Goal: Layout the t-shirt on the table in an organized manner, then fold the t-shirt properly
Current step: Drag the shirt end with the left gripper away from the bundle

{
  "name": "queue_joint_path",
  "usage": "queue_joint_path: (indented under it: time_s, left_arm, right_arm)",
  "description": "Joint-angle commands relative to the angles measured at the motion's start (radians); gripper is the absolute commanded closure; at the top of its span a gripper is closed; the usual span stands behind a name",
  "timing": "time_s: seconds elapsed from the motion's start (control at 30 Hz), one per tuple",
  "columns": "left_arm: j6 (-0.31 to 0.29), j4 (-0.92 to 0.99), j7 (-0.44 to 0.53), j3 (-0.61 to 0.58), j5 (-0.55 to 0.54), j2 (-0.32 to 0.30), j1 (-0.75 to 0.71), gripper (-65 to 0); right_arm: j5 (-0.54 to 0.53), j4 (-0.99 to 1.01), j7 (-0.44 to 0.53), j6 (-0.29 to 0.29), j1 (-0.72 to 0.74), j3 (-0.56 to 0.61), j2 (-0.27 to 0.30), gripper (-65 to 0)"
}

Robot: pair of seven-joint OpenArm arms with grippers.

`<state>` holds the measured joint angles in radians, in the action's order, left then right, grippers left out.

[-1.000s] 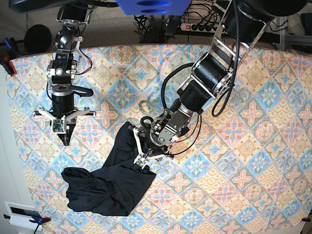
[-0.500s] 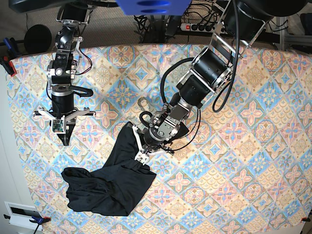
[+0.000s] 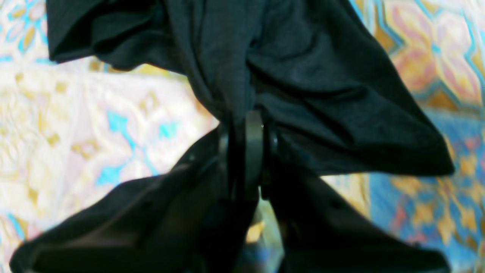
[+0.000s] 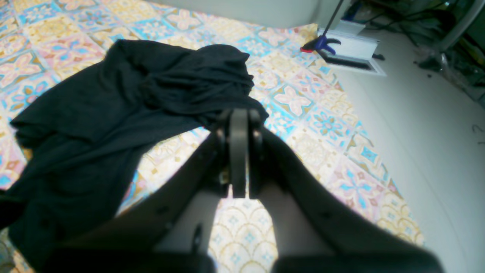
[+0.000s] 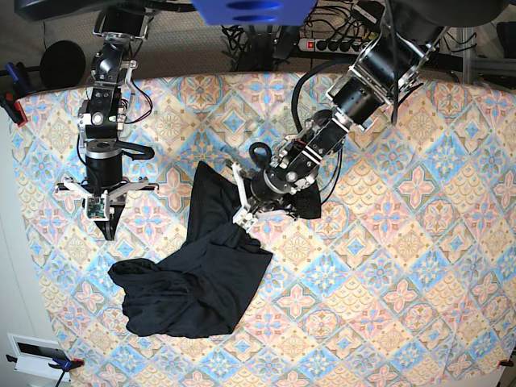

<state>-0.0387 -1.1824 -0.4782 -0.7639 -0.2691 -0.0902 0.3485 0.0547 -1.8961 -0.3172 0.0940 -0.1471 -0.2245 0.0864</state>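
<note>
— T-shirt, where's it sitting against those jaws?

— Black heap on the patterned worktop, left of the middle and toward the near edge. One strip of it rises to the left gripper, and in the left wrist view the cloth is bunched right between the closed jaws, spilling away on both sides.

— So that one has hold of it?

— Yes, pinched tight on a fold of the fabric.

— And the other arm?

— The right gripper hangs over the worktop on the far left, jaws pressed together with nothing in them. From its own camera the shirt lies ahead of the jaws and to one side, apart from them.

— Anything different from a second ago?

— The left arm has drawn back toward the far edge, taking its pinch of cloth with it, so the strip is pulled up longer and the heap has slid a little rightward. Those jaws stood wider then. The right arm hasn't budged.
</note>
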Motion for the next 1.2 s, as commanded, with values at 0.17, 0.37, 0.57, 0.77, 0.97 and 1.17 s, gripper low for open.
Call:
queue_joint_path:
  time_s: [0.17,0.37,0.57,0.77,0.97,1.17]
  left_arm:
    - [0.0,-0.126,-0.03,0.004,-0.002,-0.059,-0.042,0.0]
    - [0.006,-0.182,-0.03,0.011,-0.002,-0.128,-0.101,0.0]
    - [0.029,-0.182,-0.023,0.105,-0.002,-0.167,-0.162,0.0]
    - [0.029,-0.182,-0.02,0.148,-0.002,-0.224,-0.207,0.0]
    - [0.029,-0.182,0.052,0.182,-0.002,-0.293,-0.292,0.0]
    - [0.027,-0.267,0.057,0.292,-0.002,-0.349,-0.408,0.0]
  right_arm:
    - [0.0,-0.015,0.033,-0.006,0.014,-0.002,0.009,0.0]
    - [0.0,-0.015,0.033,-0.006,0.013,-0.002,0.009,0.0]
    - [0.0,-0.015,0.033,-0.006,0.013,-0.002,0.009,0.0]
    - [0.0,-0.015,0.031,-0.006,0.013,-0.002,0.009,0.0]
    - [0.0,-0.015,0.03,-0.006,0.013,-0.002,0.009,0.0]
    - [0.0,-0.015,0.028,-0.006,0.011,-0.002,0.009,0.0]
